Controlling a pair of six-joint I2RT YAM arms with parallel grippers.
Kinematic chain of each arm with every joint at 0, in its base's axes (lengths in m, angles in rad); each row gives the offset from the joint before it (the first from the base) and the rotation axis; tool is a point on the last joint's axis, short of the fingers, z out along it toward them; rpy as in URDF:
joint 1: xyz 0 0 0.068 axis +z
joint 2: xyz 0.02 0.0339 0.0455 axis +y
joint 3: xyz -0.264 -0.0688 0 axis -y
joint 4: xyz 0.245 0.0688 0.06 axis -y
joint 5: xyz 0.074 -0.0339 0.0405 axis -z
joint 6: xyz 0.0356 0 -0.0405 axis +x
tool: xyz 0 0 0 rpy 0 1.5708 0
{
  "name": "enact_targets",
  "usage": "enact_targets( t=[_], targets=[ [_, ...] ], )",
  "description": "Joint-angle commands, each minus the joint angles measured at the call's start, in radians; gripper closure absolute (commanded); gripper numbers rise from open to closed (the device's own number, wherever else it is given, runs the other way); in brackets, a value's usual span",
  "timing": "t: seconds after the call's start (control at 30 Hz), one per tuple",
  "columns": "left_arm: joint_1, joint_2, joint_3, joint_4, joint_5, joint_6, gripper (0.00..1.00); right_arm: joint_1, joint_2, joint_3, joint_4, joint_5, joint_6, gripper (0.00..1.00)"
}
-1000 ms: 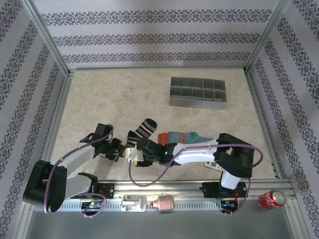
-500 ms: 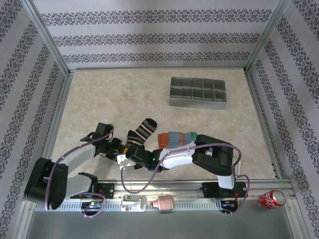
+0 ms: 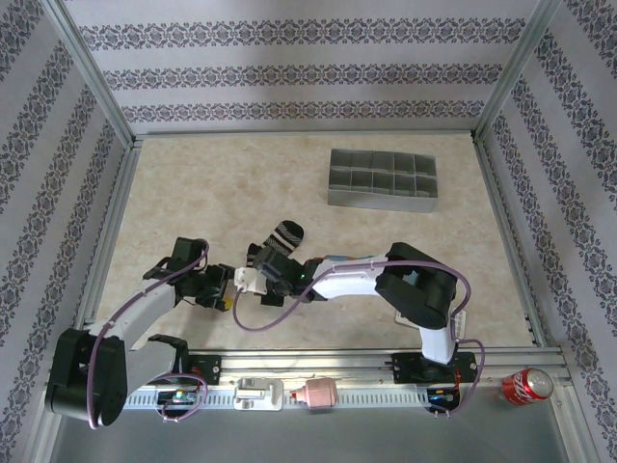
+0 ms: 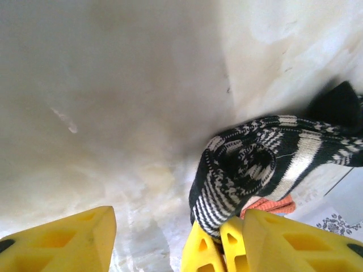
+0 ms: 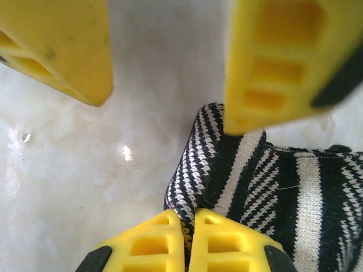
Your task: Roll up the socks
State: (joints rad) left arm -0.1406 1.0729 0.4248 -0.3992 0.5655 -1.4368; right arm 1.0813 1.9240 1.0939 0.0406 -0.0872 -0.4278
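Near the front edge of the counter (image 3: 241, 193), the right claw (image 5: 186, 218) pinches its fingers tight on the gathered cuff end of the black striped sock (image 5: 272, 187). The left claw (image 4: 176, 226) stands open and holds nothing, with one finger on either side of that pinch. The sock lies on the marbled surface between the two arms, its length running away from their bases, and the held end shows a first turn of fabric. A sliver of orange cuff (image 4: 271, 205), apparently the second sock's, peeks from under it beyond the right claw's tips. The roll looks barely begun. To do it well, the pinching claw should probably turn the bundle toward the toe in short, firm tucks. The open claw is free to press the loose length flat so the stripes wind evenly. Both socks ought to be caught together; a grip on one alone would likely let the pair slide apart.
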Motion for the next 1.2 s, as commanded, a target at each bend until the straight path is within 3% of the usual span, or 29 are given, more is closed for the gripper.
enact_targets(
  t=[0.0, 0.27, 0.53, 0.87, 1.17],
  targets=[
    [0.021, -0.035, 0.022, -0.055, -0.027, 0.030, 0.39, -0.046, 0.064, -0.002, -0.171, -0.188, 0.108, 1.00],
    [0.017, -0.053, -0.035, 0.196, 0.038, 0.011, 0.42, -0.174, 0.130, 0.051, -0.195, -0.476, 0.278, 1.00],
    [-0.045, 0.045, -0.069, 0.384, 0.050, -0.027, 0.44, -0.285, 0.208, 0.082, -0.200, -0.693, 0.427, 1.00],
    [-0.110, 0.159, -0.065, 0.502, 0.019, -0.057, 0.46, -0.342, 0.271, 0.126, -0.221, -0.791, 0.535, 1.00],
    [-0.167, 0.323, -0.029, 0.471, -0.022, -0.042, 0.68, -0.342, 0.276, 0.130, -0.213, -0.799, 0.552, 1.00]
  ],
)
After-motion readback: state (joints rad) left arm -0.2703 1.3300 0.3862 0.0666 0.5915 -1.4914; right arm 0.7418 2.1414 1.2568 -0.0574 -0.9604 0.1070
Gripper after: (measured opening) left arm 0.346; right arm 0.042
